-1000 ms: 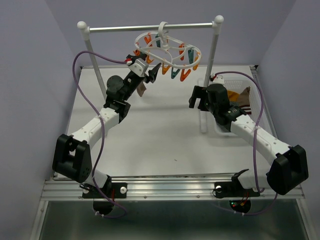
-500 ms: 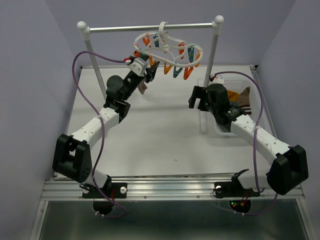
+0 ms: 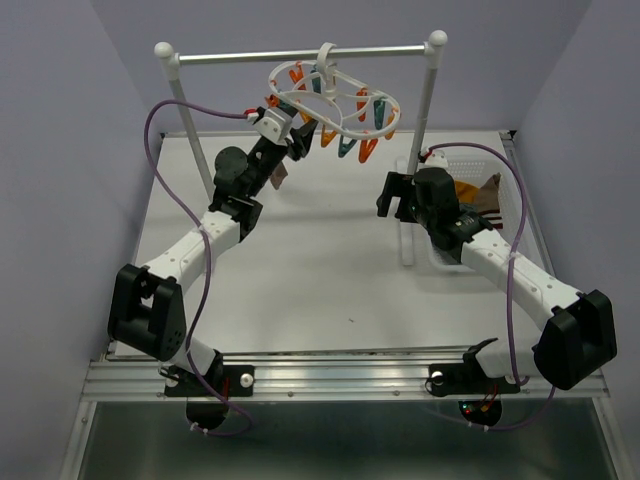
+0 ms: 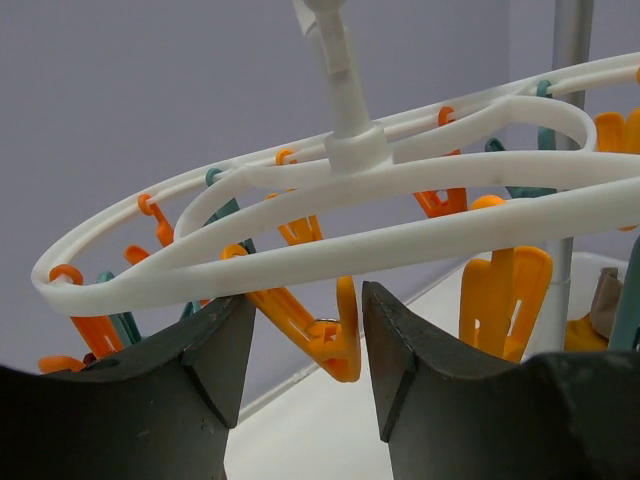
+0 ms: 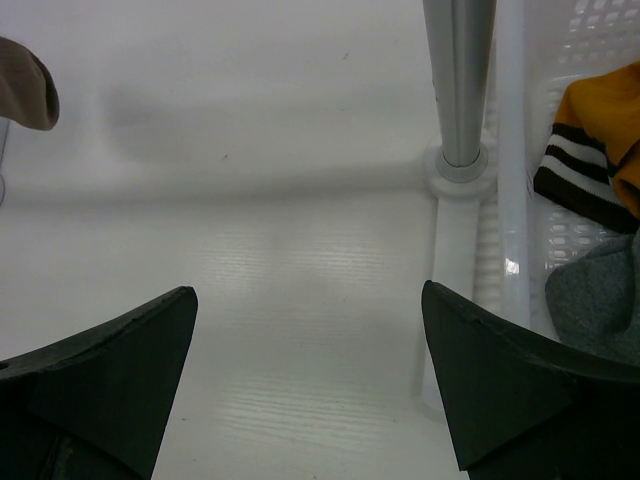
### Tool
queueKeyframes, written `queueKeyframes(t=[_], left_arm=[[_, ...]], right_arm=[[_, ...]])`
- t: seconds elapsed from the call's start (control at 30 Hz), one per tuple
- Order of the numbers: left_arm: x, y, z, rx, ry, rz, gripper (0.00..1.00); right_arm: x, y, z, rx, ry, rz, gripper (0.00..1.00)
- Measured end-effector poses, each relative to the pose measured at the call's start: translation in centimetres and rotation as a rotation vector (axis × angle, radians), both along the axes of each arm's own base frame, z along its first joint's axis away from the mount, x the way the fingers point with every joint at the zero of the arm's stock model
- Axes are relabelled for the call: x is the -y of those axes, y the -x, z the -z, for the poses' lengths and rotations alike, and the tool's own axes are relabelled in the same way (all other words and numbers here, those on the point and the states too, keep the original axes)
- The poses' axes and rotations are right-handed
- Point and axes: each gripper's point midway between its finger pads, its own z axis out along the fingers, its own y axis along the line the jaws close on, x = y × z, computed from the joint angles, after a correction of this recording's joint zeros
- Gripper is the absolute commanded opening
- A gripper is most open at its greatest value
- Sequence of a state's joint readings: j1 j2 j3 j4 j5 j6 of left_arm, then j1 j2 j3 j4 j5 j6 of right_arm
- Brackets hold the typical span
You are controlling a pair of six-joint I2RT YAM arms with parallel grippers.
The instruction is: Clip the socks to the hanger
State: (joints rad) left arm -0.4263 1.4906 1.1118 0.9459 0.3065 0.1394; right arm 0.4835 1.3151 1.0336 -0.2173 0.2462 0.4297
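Hanger (image 4: 420, 235) is hung by its hook (image 3: 325, 55) from the rack crossbar (image 3: 240, 57) at the far side of the table (image 5: 300, 230), and is tilted in the top view. Left gripper (image 4: 307, 305) is raised to the hanger's left underside. Its jaws are seen part-closed around one orange clip (image 4: 325, 335), which sits between the two fingers (image 4: 215, 350). The fingers are seen at or almost at the clip's arms; whether the clip is actually being squeezed cannot be told. More orange and teal clips are seen hanging round the ring. One brown sock (image 5: 25, 95) is seen hanging just beside the left wrist, below the hanger; what it hangs from cannot be told. Right gripper (image 5: 308, 292) is held over the bare table just left of the rack's right post (image 5: 460, 80), jaws spread fully, nothing between them. The other socks are lying in the white basket (image 5: 512, 150) at the right, beyond that post: a mustard sock with dark and white stripes (image 5: 585, 170) and a grey sock (image 5: 600, 300), the two touching, and a brown sock. Right gripper is well apart from the hanger.
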Motion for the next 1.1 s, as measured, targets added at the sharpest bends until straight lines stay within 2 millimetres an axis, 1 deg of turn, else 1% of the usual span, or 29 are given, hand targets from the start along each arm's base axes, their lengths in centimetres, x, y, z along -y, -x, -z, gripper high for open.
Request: queueKeyframes(t=[0.03,0.1,0.27,0.4,0.5,0.7,0.73,0.77,0.87,1.1], left_arm=[[0.0,0.0,0.0,-0.001,0.002,-0.001,0.57],[-0.1,-0.2,0.0,-0.010,0.015,-0.008,0.70],[-0.4,-0.7,0.1,-0.019,0.038,-0.032,0.71],[-0.3,-1.0,0.3,-0.010,0.042,-0.032,0.67],[-0.1,-1.0,0.2,0.004,0.047,-0.026,0.58],[-0.1,-0.9,-0.4,0.029,0.057,-0.026,0.57],[-0.1,-0.9,-0.5,0.033,0.059,-0.026,0.56],[-0.1,-0.8,-0.6,0.035,0.062,-0.025,0.52],[-0.2,-0.8,-0.7,0.036,0.073,-0.026,0.49],[-0.3,-0.9,-0.7,0.007,0.109,-0.022,0.49]], right_arm=[[0.0,0.0,0.0,0.000,0.000,0.000,1.00],[0.0,0.0,0.0,0.000,0.000,0.000,1.00],[0.0,0.0,0.0,0.000,-0.001,-0.001,1.00],[-0.1,0.0,0.0,-0.001,-0.002,-0.003,1.00],[-0.1,0.0,0.0,-0.002,-0.004,-0.008,1.00],[-0.2,0.1,0.0,-0.004,-0.006,-0.013,1.00],[-0.3,0.1,0.1,-0.004,-0.006,-0.014,1.00],[-0.3,0.1,0.1,-0.005,-0.006,-0.015,1.00],[-0.4,0.0,0.2,-0.009,-0.005,-0.016,1.00],[-0.6,-0.2,0.3,-0.013,-0.007,-0.023,1.00]])
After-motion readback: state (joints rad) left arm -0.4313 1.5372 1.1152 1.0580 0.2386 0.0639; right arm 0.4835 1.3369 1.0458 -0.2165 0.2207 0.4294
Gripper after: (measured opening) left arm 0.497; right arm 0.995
